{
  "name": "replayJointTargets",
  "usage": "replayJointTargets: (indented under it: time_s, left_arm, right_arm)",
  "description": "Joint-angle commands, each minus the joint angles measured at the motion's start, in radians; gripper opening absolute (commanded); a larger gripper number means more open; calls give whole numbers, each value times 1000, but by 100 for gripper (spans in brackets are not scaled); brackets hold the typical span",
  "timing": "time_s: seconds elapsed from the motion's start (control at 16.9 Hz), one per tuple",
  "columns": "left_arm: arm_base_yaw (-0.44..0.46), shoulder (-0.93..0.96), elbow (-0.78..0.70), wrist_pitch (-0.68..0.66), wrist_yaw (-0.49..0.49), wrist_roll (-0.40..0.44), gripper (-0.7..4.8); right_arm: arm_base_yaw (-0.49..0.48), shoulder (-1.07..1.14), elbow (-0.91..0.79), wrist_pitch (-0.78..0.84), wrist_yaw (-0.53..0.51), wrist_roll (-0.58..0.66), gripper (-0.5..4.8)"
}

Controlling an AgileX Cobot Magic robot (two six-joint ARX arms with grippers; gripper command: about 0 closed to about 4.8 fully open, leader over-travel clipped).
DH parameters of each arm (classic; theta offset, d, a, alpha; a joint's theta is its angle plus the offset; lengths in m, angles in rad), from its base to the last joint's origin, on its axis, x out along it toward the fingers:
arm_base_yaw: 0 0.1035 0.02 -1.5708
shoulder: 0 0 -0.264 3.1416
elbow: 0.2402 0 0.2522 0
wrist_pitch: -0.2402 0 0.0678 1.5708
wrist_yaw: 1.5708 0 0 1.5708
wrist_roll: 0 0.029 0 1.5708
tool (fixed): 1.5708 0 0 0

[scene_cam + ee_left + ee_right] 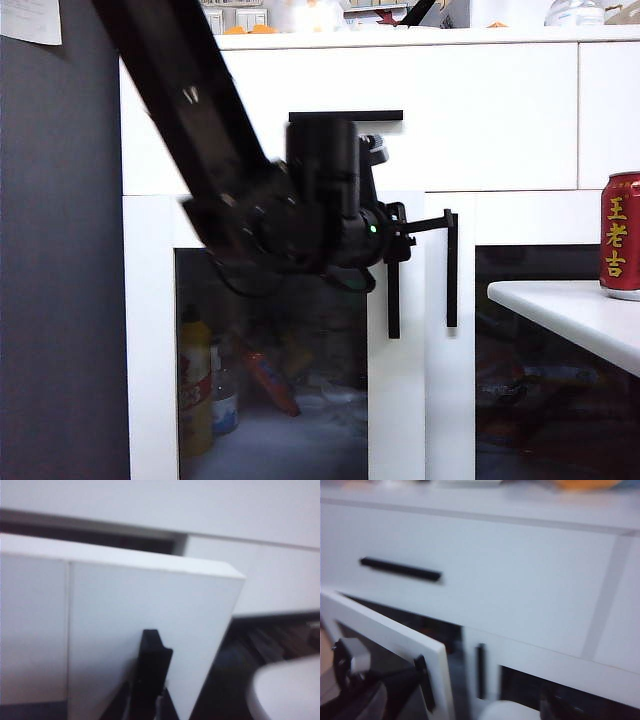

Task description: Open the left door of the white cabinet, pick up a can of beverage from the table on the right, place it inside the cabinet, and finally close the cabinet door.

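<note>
The left end effector (400, 238) is clamping together on the vertical black bar handle (393, 295) of the left door (395, 635), which is standing ajar. The red can (621, 235) is sitting upright on the bench (575, 310), well right, nearer the right end effector, unseen, jaws apart.

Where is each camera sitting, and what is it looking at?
Exterior view: off the arms, facing the white cabinet; shows the left arm and left gripper at the left door's handle.
Left wrist view: close up on that door, fingers showing.
Right wrist view: looks at the cabinet's drawer; right gripper unseen.
All share the left door.
</note>
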Motion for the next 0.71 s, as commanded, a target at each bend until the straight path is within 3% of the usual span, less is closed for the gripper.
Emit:
replayJointTargets:
  time_s: [0.06,0.18,0.24,0.3,0.41,0.47,0.59,0.71]
  left_arm:
    - [-4,-83,-121,8,-11,-43,-6]
    - [-4,-159,-220,32,-10,-43,-6]
    - [-4,-187,-259,53,-10,-43,-6]
    - [-4,-208,-288,69,-10,-43,-6]
    - [-4,-257,-346,89,-10,-43,-6]
    - [-4,-302,-389,101,-10,-43,-6]
    - [-8,-345,-435,120,-9,-43,-6]
    - [-8,-373,-477,123,-10,-43,-6]
  right_arm:
    - [76,138,31,154,-24,43,389]
    - [150,276,84,158,-24,41,386]
    - [183,333,107,152,-21,39,366]
    - [201,370,126,148,-20,38,316]
    - [214,437,158,134,-21,28,103]
    - [215,475,177,131,-22,28,28]
    - [224,529,201,128,-27,14,-3]
    - [267,594,223,100,-42,12,-1]
